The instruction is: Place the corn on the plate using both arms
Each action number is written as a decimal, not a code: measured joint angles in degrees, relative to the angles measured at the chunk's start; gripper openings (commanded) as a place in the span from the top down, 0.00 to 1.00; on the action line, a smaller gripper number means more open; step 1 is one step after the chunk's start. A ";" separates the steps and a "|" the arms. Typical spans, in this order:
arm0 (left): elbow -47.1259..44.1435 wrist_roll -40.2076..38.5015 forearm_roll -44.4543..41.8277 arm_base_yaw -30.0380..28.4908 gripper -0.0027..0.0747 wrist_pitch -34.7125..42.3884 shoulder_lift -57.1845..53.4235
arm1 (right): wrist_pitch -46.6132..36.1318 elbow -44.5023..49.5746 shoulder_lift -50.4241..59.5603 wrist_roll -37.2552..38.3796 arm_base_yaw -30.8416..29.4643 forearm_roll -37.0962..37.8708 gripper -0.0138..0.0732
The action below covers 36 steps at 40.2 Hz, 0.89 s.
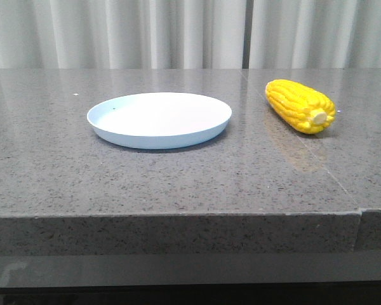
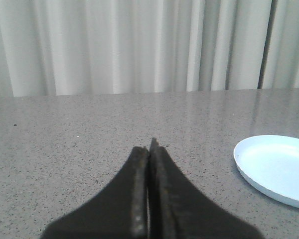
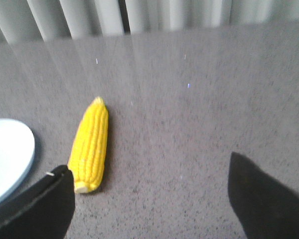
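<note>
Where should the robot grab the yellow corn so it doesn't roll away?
Probably around the middle of the corn, coming down from above with one finger on each long side. It lies flat on the table, right of the plate, stub end toward the robot. The middle is thick and even; the tip tapers. The open right gripper is nearest.

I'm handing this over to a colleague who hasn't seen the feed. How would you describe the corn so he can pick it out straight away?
Start with the grey speckled table in front of the pale curtains. To the right of the round pale-blue plate, apart from it, lies the corn. It is the only bright yellow thing there: a husked cob on its side, with rows of kernels and its pale stub end towards the camera.
</note>
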State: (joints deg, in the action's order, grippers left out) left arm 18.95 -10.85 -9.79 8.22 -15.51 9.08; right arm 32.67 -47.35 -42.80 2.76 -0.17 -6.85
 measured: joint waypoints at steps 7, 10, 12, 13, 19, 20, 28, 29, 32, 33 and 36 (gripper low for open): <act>0.00 0.00 0.00 0.00 0.99 0.00 0.00 | 6.60 -11.17 -15.92 0.00 1.37 0.00 0.10; 0.00 0.00 0.00 0.00 0.99 0.00 0.00 | 8.63 -16.12 -23.11 0.00 3.57 0.00 0.10; 0.00 0.00 0.00 0.00 0.99 0.00 0.00 | 10.55 -19.44 -27.69 0.11 5.48 -0.22 0.10; 0.00 0.00 0.00 0.00 0.99 0.00 0.00 | 11.40 -20.91 -29.64 0.11 6.09 -0.55 0.10; 0.00 0.00 0.00 0.00 0.99 -0.03 0.00 | 17.76 -31.12 -43.52 1.64 8.93 -1.59 0.10; 0.00 0.00 0.00 0.00 0.99 -0.03 0.00 | 18.78 -32.84 -45.83 1.78 9.17 -1.68 0.10; 0.00 0.00 0.00 0.00 0.99 -0.03 0.00 | 23.32 -42.82 -59.39 2.45 10.75 -3.96 0.10; 0.00 0.00 0.00 0.00 0.99 -0.03 0.00 | 23.55 -43.83 -60.85 2.45 10.88 -4.44 0.10; 0.00 0.00 0.00 0.00 0.99 -0.03 0.00 | 24.47 -45.90 -63.97 2.45 11.24 -5.99 0.10; 0.00 0.00 0.00 0.00 0.99 -0.03 0.00 | 24.48 -46.38 -64.73 2.45 11.40 -6.18 0.10; 0.00 0.00 0.00 0.00 0.99 -0.03 0.00 | 24.70 -47.37 -66.77 2.45 11.66 -6.69 0.16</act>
State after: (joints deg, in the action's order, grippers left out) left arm 18.95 -10.85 -9.79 8.22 -15.54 9.08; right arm 57.37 -94.72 -109.58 5.21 11.48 -13.54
